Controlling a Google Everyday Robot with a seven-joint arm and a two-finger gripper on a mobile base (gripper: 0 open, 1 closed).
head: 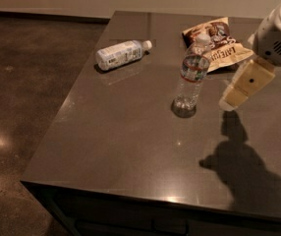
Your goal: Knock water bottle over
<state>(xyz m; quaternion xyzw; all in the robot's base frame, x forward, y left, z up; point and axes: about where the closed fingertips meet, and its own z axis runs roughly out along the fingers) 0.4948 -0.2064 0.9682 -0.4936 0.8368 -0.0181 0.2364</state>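
The water bottle [191, 76] stands upright near the middle of the dark table [130, 146]. It is clear ribbed plastic with a white cap and a narrow red-white-teal label band. My gripper [230, 101] comes in from the right edge on a white arm and hangs a little to the right of the bottle, at about its upper part, apart from it. Its cream-coloured fingers [243, 85] point down and left toward the bottle.
A bottle wrapped in a large white label [120, 54] lies on its side at the back left of the table. A brown and white chip bag [219, 45] lies behind the water bottle. The table's left and front edges drop to a dark floor.
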